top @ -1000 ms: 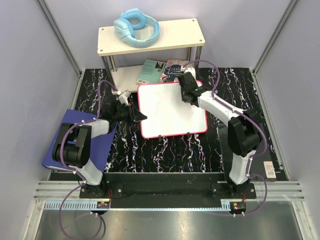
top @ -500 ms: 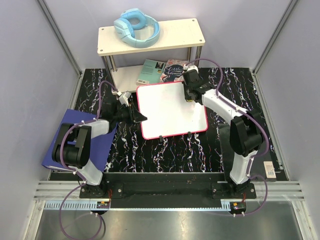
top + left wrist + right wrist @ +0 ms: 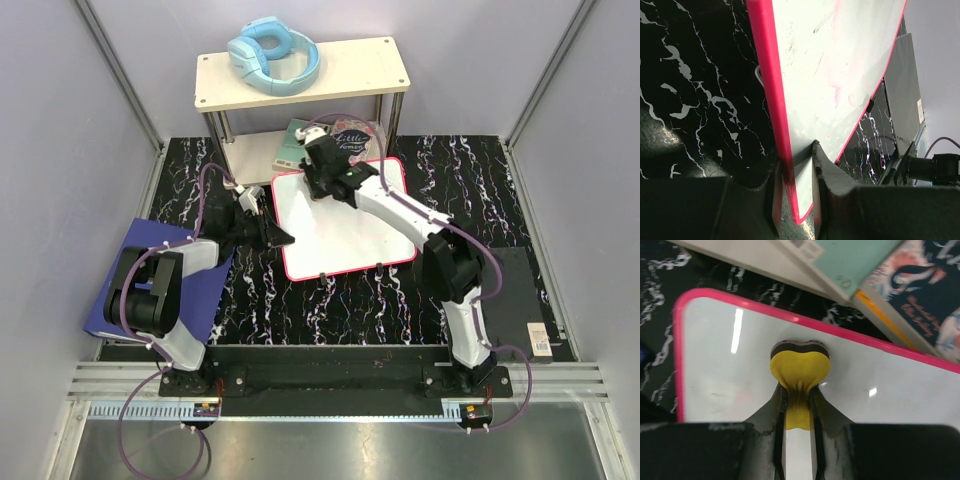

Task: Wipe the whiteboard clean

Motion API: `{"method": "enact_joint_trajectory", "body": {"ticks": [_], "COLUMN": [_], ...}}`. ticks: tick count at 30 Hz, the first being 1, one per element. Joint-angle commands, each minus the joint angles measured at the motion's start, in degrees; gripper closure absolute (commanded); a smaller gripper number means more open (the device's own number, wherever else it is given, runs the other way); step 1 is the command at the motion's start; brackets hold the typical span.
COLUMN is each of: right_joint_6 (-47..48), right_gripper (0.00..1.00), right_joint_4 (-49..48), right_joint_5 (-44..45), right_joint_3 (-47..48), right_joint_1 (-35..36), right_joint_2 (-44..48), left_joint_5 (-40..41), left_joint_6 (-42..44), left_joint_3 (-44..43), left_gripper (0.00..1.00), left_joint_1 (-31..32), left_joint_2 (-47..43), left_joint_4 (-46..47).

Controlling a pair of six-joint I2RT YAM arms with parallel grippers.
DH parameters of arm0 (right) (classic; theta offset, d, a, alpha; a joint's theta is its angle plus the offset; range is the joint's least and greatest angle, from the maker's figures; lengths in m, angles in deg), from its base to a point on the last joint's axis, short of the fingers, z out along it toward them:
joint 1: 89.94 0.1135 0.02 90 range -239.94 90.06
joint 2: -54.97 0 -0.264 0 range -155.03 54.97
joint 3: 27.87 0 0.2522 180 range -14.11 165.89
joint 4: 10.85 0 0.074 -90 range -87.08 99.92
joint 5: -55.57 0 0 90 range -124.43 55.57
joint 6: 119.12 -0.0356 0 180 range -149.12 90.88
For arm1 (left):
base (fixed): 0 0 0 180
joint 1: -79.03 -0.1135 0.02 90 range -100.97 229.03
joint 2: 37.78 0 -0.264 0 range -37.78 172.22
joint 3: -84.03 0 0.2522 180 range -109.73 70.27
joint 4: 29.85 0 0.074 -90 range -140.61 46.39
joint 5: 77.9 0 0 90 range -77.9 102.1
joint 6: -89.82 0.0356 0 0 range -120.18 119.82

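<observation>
Marble table (image 3: 480, 170): left jaws pinch the whiteboard (image 3: 340, 235) edge, right jaws squeeze a yellow eraser (image 3: 800, 367) (seemingly touching).

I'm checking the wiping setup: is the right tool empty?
No, the right tool is shut on a yellow eraser, which it holds over the whiteboard.

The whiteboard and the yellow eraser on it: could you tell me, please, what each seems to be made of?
Whiteboard: glossy coated panel, since light glints on it; its pink frame looks like moulded plastic. Yellow eraser: probably soft foam with a dark felt base, as it pinches in between the fingers.
</observation>
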Motion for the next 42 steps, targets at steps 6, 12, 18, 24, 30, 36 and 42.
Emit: {"method": "enact_joint_trajectory", "body": {"ticks": [6,12,18,24,30,36,42], "right_joint_6": [1.83,5.07,2.73,2.01,3.07,-2.73,-4.4], "right_gripper": [1.0,1.0,1.0,1.0,1.0,1.0,1.0], "right_joint_4": [3.14,5.16,3.94,1.2,0.68,-1.34,-2.05], "right_joint_5": [-1.32,3.45,3.81,4.77,13.29,13.74,14.97], "right_joint_3": [5.77,2.09,-6.85,-18.74,-27.18,-31.31,-31.59], "right_joint_1": [4.02,5.94,9.91,11.23,11.49,4.56,-2.65], "right_joint_2": [-6.1,-4.25,-2.76,1.54,3.66,6.38,11.3], "left_joint_5": [8.18,8.26,8.53,8.26,8.26,8.18,8.53], "left_joint_6": [7.93,7.93,8.19,8.02,7.84,8.02,8.2], "left_joint_3": [0.34,0.25,0.25,0.16,0.34,0.43,0.34], "left_gripper": [1.0,1.0,1.0,1.0,1.0,1.0,1.0], "left_joint_1": [2.46,2.46,2.37,2.37,2.37,2.37,2.46], "left_joint_2": [1.03,1.21,0.95,0.94,0.77,-0.02,-0.29], "left_joint_4": [-3.73,-3.73,-4.17,-3.99,-3.64,-4.16,-4.34]}}
